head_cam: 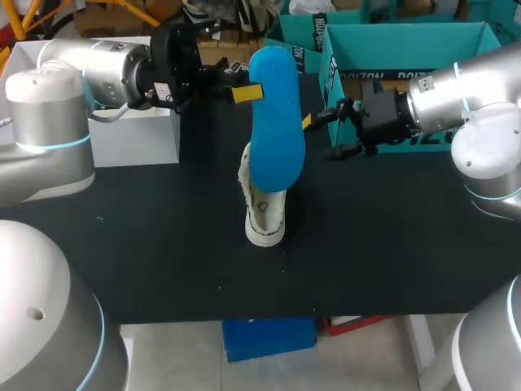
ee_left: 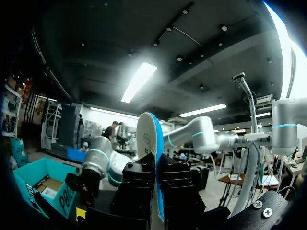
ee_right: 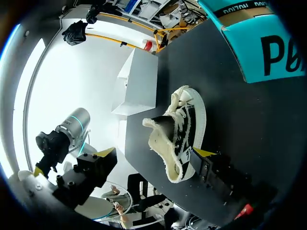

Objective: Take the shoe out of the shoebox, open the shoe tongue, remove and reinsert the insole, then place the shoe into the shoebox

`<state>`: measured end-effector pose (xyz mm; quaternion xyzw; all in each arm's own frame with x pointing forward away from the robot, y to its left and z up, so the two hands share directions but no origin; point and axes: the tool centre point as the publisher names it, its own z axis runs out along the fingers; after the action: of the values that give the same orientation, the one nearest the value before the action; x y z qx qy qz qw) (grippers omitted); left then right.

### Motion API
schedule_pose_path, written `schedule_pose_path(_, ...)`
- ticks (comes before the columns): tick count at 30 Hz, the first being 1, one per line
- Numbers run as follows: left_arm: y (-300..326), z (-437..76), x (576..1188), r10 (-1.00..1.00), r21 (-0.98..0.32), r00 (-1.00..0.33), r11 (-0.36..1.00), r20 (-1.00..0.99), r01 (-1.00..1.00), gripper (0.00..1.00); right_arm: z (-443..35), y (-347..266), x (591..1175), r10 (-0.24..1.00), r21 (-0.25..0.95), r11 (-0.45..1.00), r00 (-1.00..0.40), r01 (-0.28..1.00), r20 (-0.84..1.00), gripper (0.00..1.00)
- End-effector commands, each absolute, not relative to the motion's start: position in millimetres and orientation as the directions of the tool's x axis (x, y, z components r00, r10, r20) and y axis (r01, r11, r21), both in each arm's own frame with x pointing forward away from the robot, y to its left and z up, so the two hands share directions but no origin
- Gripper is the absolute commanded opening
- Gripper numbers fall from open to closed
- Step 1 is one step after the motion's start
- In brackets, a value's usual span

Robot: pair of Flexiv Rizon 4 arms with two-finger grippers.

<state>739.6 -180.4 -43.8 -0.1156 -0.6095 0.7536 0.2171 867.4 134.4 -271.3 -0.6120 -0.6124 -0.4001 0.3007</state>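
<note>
A blue insole [head_cam: 275,122] hangs above the table with my left gripper [head_cam: 248,91] shut on its upper edge. The left wrist view shows the insole [ee_left: 154,139] edge-on, pinched between the black fingers of that gripper [ee_left: 156,179]. Below it, a cream shoe [head_cam: 264,208] with black markings stands on the black table [head_cam: 163,236], its opening spread wide. My right gripper [head_cam: 326,137] is open to the right of the insole, apart from the shoe. In the right wrist view the shoe [ee_right: 180,127] lies ahead of the right gripper [ee_right: 153,153], in line with the gap between its spread fingers.
The teal shoebox [head_cam: 407,61] stands open at the back right, also seen beside the shoe as a teal shoebox [ee_right: 268,52]. A white box [head_cam: 138,130] sits at the back left, under my left arm. The table's front edge runs well in front of the shoe.
</note>
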Motion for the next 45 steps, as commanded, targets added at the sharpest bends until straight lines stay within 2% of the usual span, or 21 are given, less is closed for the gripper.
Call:
schedule_pose_path(1,-181.2,-44.5,738.5,0.465,-0.969,-0.881,-0.164,0.089,-0.185,0.0,-276.6,132.4,867.8,0.436,0.124,-0.071,-0.081,0.99,0.897,1.0)
schedule_pose_path(8,-181.2,-44.5,738.5,0.465,-0.969,-0.881,-0.164,0.089,-0.185,0.0,-271.0,132.5,866.7,0.314,0.106,-0.077,-0.077,0.991,0.946,1.0)
schedule_pose_path(21,-181.2,-44.5,738.5,0.465,-0.969,-0.881,-0.164,0.089,-0.185,0.0,-257.6,135.8,867.4,0.177,0.108,-0.07,-0.094,0.992,0.98,1.0)
schedule_pose_path(31,-181.2,-44.5,738.5,0.465,-0.969,-0.881,-0.164,0.089,-0.185,0.0,-252.8,137.2,867.4,0.147,0.121,-0.072,-0.11,0.99,0.983,1.0)
schedule_pose_path(35,-182.4,-36.5,734.2,0.383,-0.978,-0.9,-0.115,-0.208,0.177,0.0,-252.8,137.2,867.4,0.147,0.121,-0.072,-0.11,0.99,0.983,1.0)
schedule_pose_path(40,-179.8,-48.8,731.2,0.335,-0.913,-0.854,-0.059,-0.399,0.404,0.0,-252.8,137.2,867.4,0.147,0.121,-0.072,-0.11,0.99,0.983,1.0)
schedule_pose_path(43,-178.8,-62.9,732.6,0.321,-0.834,-0.79,-0.001,-0.523,0.552,0.0,-252.8,137.2,867.4,0.147,0.121,-0.072,-0.11,0.99,0.983,1.0)
schedule_pose_path(45,-180.2,-73.1,729.5,0.331,-0.723,-0.697,0.058,-0.637,0.688,0.0,-252.8,137.2,867.4,0.147,0.121,-0.072,-0.11,0.99,0.983,1.0)
